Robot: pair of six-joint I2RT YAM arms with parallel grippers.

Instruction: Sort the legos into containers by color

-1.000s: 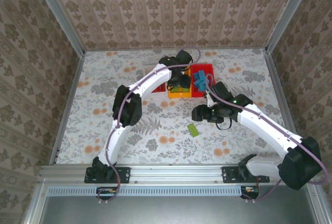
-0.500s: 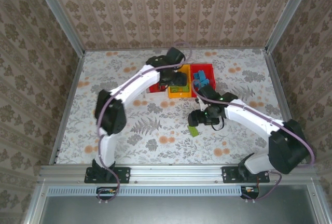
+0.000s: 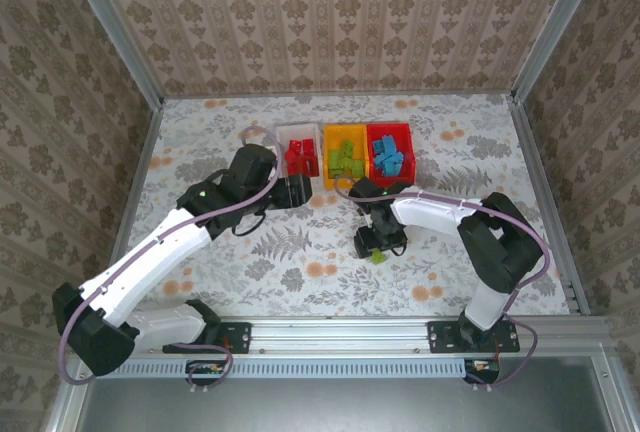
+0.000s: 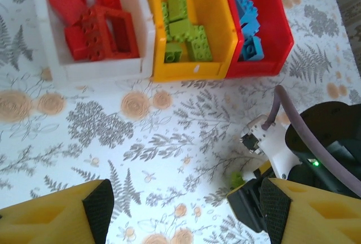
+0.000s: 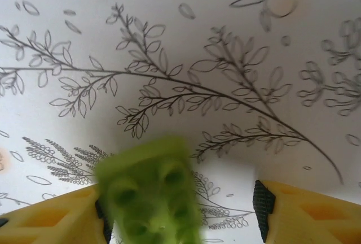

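Far middle of the floral table (image 3: 200,142): three bins in a row, walls touching; white bin (image 3: 300,129) on the left, red bricks (image 3: 300,160) inside; orange-yellow bin (image 3: 345,129) in the centre, green bricks (image 3: 345,159) inside; red bin (image 3: 409,147) on the right, blue bricks (image 3: 388,157) inside.

Left gripper (image 3: 297,192) just on the near side of the white bin, apart from it; from its own wrist, yellow fingers (image 4: 56,216) spread wide at the lower corners, only floral tablecloth between them; all three bins ahead, along the top of that view.

Right gripper (image 3: 374,245) near the table's middle, on the near side of the orange-yellow bin and clear of it; right at its tip, one loose green brick (image 3: 378,256).

From the right wrist, that brick blurred and close between the yellow pads (image 5: 304,213); pressed against the pad at the view's left, or so it seems through the blur; clear gap to the other pad; jaws wider than the brick, not clamped on it; cannot tell whether resting on the table or just off it.

From the left wrist, a sliver of the same brick under the black and white right arm (image 4: 282,153).
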